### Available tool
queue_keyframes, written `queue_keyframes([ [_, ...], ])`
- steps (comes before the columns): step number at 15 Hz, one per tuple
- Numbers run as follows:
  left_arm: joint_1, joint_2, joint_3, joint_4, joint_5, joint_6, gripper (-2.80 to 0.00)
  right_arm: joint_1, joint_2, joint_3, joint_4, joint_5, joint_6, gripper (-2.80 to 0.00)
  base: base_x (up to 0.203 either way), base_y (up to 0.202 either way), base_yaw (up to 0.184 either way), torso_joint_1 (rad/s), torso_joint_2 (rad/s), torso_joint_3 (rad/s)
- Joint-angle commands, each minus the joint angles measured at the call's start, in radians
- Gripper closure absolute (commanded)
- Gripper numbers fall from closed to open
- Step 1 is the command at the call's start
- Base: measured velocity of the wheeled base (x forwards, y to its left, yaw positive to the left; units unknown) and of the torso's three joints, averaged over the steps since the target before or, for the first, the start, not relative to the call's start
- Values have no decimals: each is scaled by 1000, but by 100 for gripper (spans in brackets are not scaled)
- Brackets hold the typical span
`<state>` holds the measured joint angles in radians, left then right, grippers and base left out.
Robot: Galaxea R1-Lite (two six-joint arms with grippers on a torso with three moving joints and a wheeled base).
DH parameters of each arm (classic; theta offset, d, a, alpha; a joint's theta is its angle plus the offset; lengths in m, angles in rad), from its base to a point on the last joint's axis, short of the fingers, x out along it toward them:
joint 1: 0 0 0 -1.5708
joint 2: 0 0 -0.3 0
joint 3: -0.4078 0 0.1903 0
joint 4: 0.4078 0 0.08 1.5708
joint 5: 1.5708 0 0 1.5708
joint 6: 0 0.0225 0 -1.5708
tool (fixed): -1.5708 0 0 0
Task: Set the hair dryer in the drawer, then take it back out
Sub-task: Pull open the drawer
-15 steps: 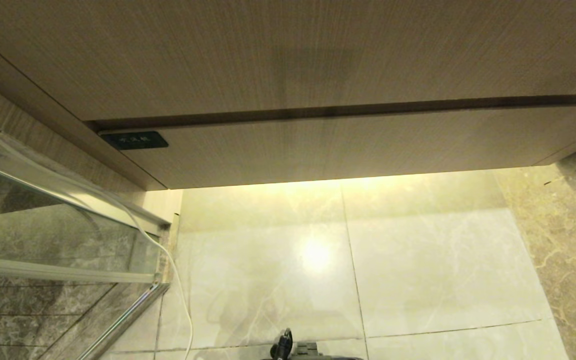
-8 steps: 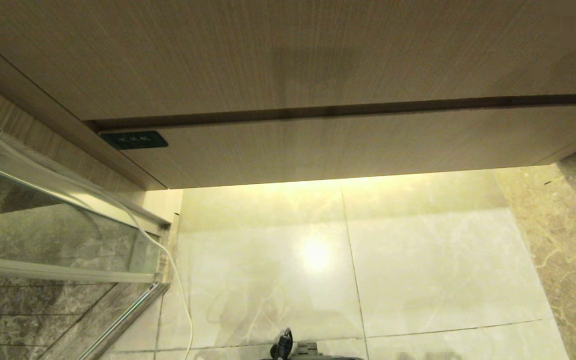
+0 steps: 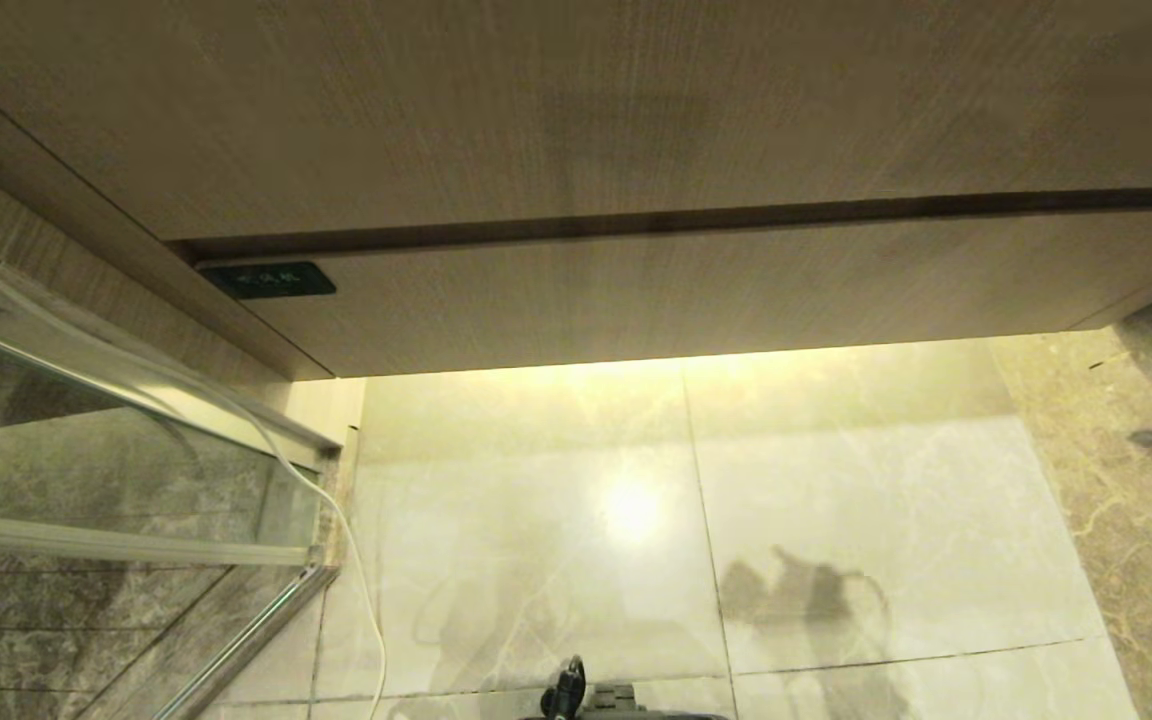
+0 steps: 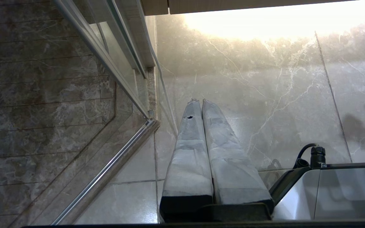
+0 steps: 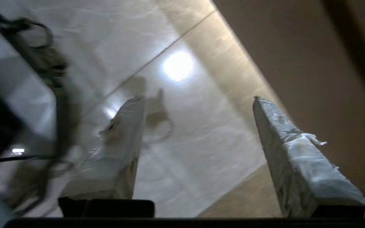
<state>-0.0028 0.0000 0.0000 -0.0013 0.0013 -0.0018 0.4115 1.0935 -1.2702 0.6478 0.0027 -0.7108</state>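
The drawer (image 3: 696, 290) sits pushed flush under the counter, running across my head view from nine to three o'clock, its dark label plate (image 3: 269, 280) near ten. The hair dryer shows nowhere; only a white cord (image 3: 356, 560) trails down the floor at seven o'clock. My right gripper (image 5: 198, 101) hangs over the pale tiles beside the drawer front, jaws wide apart and holding nothing; its blurred tips just edge in at three o'clock. My left gripper (image 4: 200, 103) is parked low, jaws pressed together, empty. I judge nothing is done: opening the drawer comes first.
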Motion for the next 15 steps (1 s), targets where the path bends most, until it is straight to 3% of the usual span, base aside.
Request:
queue_keyframes([
  [1, 0, 0, 2, 0, 0, -1, 0, 14, 71, 93, -223, -14, -169, -280, 0, 0, 0, 0, 0, 0],
  [3, 0, 0, 2, 0, 0, -1, 0, 16, 99, 220, -453, 30, -356, -280, 0, 0, 0, 0, 0, 0],
  [4, 0, 0, 2, 0, 0, -1, 0, 15, 107, 251, -494, 104, -418, -280, 0, 0, 0, 0, 0, 0],
  [6, 0, 0, 2, 0, 0, -1, 0, -4, 137, 269, -507, 232, -469, -280, 0, 0, 0, 0, 0, 0],
  [7, 0, 0, 0, 0, 0, -1, 0, -17, 154, 279, -549, 259, -488, -280, 0, 0, 0, 0, 0, 0],
  [11, 0, 0, 1, 0, 0, -1, 0, -54, 232, 387, -875, 266, -585, -280, 0, 0, 0, 0, 0, 0],
  [15, 0, 0, 1, 0, 0, -1, 0, -81, 313, 381, -915, 256, -620, -280, 0, 0, 0, 0, 0, 0],
])
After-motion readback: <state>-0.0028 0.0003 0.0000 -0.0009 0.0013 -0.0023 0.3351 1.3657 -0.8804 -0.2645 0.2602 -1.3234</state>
